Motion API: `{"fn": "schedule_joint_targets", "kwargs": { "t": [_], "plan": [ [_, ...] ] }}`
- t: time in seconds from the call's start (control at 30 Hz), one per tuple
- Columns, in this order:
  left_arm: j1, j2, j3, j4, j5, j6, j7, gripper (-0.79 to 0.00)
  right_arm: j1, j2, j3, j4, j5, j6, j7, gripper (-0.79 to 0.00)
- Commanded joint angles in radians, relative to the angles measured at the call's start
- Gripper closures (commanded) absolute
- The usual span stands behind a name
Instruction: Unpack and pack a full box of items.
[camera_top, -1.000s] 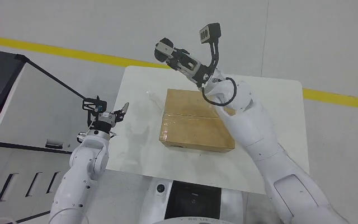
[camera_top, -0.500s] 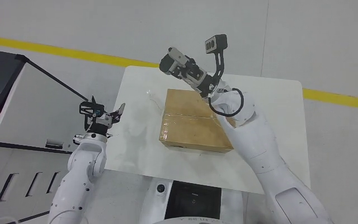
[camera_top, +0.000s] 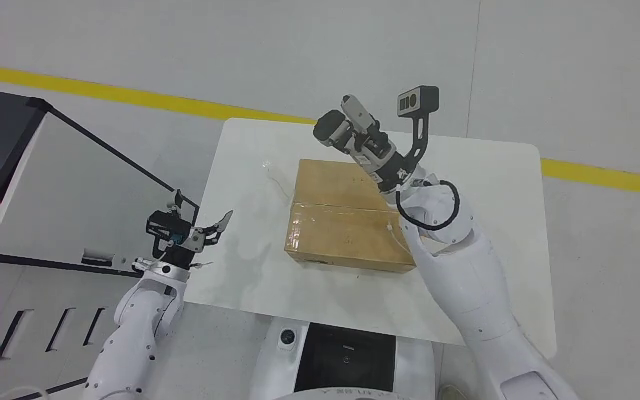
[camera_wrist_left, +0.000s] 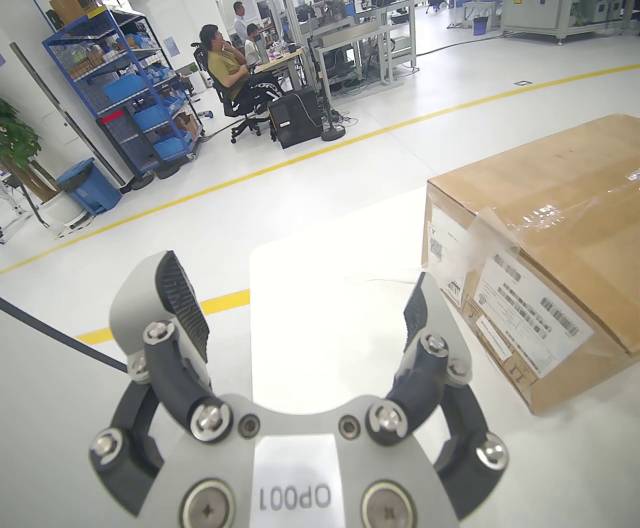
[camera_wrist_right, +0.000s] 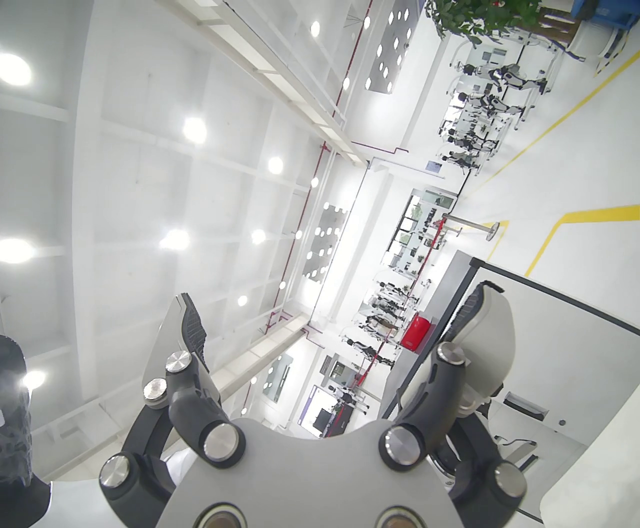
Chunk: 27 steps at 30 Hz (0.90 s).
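Brown cardboard box (camera_top: 350, 215) taped shut; nothing unpacked.
Left claw (camera_wrist_left: 300, 290) released, box just ahead on white surface (camera_top: 250, 180); right claw (camera_wrist_right: 330, 310) released, angled upward; all steps remain.

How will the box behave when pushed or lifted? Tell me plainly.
The box is low, wide and lies flat on the table, so it should slide rather than tip. Its flaps are taped shut, so it is probably stiff. The glossy tape may be slippery; weight cannot be judged.

Code plate (camera_wrist_left: 292, 496) on left hand (camera_wrist_left: 299, 285) (upside down)
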Motion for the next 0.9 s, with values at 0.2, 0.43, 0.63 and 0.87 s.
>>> {"fn": "schedule_joint_targets", "kwargs": {
  "t": [0.2,0.43,0.63,0.87],
  "plan": [
    [-0.001,-0.001,0.001,-0.004,-0.003,0.006,0.002,-0.785,-0.013,0.001,-0.002,0.003,-0.004,0.0,-0.005,-0.785],
    [-0.035,-0.022,0.15,-0.043,0.001,0.077,0.024,-0.785,-0.262,0.046,0.261,-0.161,-0.066,-0.032,-0.067,-0.785],
    [-0.098,-0.046,0.305,0.029,0.095,0.209,0.075,-0.785,-0.429,0.064,0.381,-0.283,-0.073,0.0,-0.096,-0.785],
    [-0.098,-0.046,0.305,0.029,0.095,0.209,0.075,-0.785,-0.433,0.065,0.381,-0.292,-0.07,0.008,-0.094,-0.785]
  ]
}}
